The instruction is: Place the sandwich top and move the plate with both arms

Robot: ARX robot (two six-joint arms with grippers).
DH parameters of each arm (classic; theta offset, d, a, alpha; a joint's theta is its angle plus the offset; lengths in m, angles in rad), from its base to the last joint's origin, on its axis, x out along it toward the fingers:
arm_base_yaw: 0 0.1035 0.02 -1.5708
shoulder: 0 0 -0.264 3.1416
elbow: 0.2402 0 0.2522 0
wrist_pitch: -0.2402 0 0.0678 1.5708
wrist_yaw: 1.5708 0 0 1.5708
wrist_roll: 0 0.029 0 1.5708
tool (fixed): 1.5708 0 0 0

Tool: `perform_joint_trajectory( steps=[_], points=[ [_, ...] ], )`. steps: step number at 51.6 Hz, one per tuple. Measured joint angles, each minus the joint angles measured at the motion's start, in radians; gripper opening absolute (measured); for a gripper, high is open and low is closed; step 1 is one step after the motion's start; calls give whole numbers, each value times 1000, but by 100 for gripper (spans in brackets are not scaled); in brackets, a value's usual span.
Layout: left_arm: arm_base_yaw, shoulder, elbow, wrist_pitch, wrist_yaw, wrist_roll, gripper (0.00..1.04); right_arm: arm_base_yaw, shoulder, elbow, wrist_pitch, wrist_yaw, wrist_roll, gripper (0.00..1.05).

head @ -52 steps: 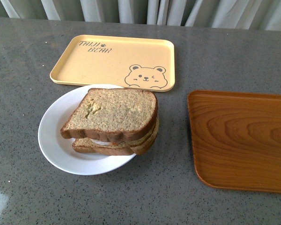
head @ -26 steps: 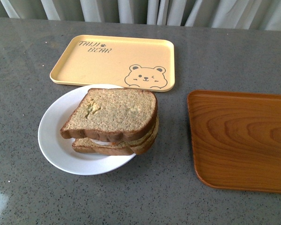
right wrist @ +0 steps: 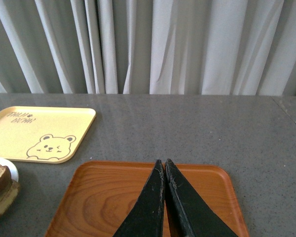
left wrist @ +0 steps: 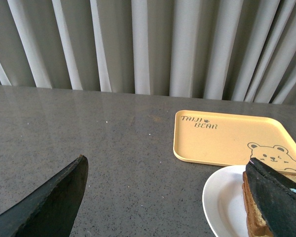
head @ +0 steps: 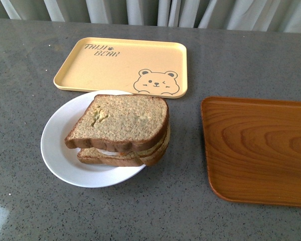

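The sandwich top, a plain brown bread slice, lies on the stacked sandwich on the white plate, left of the table's middle. Neither arm shows in the front view. My left gripper is open and empty, its jaws wide apart above the grey table; one finger overlaps the sandwich and plate in the left wrist view. My right gripper is shut and empty, hovering over the brown wooden tray. The sandwich's edge shows in the right wrist view.
A yellow bear tray lies just behind the plate; it also shows in the left wrist view and the right wrist view. The wooden tray lies at the right. Grey curtains hang behind the table's far edge.
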Motion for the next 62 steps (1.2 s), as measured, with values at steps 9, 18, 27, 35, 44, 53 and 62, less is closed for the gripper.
perform_joint_trajectory(
  steps=[9, 18, 27, 35, 44, 53, 62],
  points=[
    [-3, 18, 11, -35, -19, -24, 96, 0, -2, 0, -1, 0, -2, 21],
    [47, 354, 123, -187, 86, -348, 96, 0, -2, 0, -1, -1, -2, 51],
    [182, 686, 130, 108, 248, -412, 96, 0, -2, 0, -1, -1, -2, 79],
    [256, 998, 168, 372, 317, -438, 96, 0, -2, 0, -1, 0, -2, 97],
    [263, 1373, 227, 635, 361, -473, 96, 0, -2, 0, -1, -1, -2, 96],
    [253, 1624, 281, 793, 376, -523, 96, 0, -2, 0, -1, -1, -2, 96],
    [234, 1743, 315, 872, 394, -562, 96, 0, -2, 0, -1, 0, -2, 96]
  ],
)
